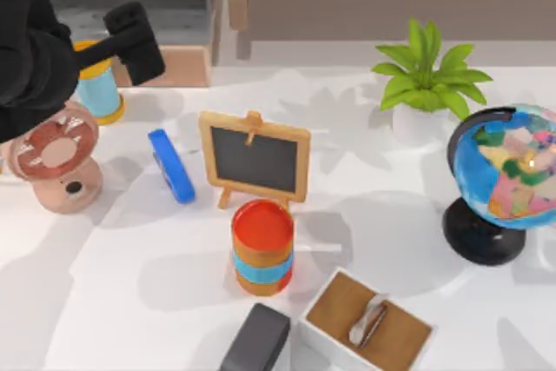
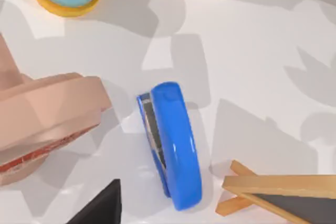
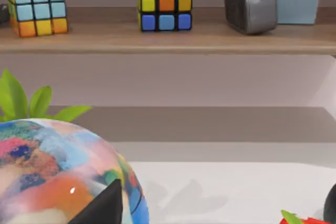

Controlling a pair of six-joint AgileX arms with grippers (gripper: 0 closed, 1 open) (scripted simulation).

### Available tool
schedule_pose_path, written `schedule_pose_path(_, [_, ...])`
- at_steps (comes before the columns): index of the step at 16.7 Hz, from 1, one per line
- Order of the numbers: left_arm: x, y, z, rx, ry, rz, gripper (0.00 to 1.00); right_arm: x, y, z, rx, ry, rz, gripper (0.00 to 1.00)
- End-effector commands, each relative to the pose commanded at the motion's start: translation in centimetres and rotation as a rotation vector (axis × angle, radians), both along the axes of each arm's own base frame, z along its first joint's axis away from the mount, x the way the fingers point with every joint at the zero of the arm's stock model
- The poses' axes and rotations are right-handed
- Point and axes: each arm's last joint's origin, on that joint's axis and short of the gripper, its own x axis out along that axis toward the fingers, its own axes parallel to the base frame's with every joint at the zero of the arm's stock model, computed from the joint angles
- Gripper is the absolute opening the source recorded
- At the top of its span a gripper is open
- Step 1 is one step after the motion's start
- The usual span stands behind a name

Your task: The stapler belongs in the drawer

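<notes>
Lying on white table [image 1: 156,258], stapler [image 1: 171,166], shelf [image 3: 168,38] behind

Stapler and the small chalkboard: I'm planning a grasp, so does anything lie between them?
Nothing: in the top view only bare white table separates the stapler from the chalkboard; the left wrist view shows the same.

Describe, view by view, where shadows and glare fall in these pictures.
Top view: soft grey shadows cross the white table, one beside the stapler. Left wrist view: a pale sheen runs along the stapler's glossy top, its shadow close against it on the table. Right wrist view: a small bright glint sits on the globe; the shelf is evenly lit.
</notes>
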Motion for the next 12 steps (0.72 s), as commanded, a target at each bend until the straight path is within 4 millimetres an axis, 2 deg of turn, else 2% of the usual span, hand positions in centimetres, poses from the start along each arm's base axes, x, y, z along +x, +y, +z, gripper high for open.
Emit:
schedule_pose_path(3, [5.1, -3.5, -1.7, 0.013, 0.197, 0.033, 1.00, 0.0, 0.0, 0.0, 0.000, 0.000, 0.000, 1.00])
schedule_pose_path(7, [9.9, -6.9, -6.1, 0.065, 0.428, 0.105, 1.00, 0.0, 0.0, 0.0, 0.000, 0.000, 0.000, 1.00])
schedule_pose_path(9, [11.3, -7.5, -8.6, 0.101, 0.533, 0.146, 1.00, 0.0, 0.0, 0.0, 0.000, 0.000, 0.000, 1.00])
schedule_pose_path(12, [12.4, -6.9, -11.2, 0.151, 0.649, 0.201, 1.00, 0.0, 0.0, 0.0, 0.000, 0.000, 0.000, 1.00])
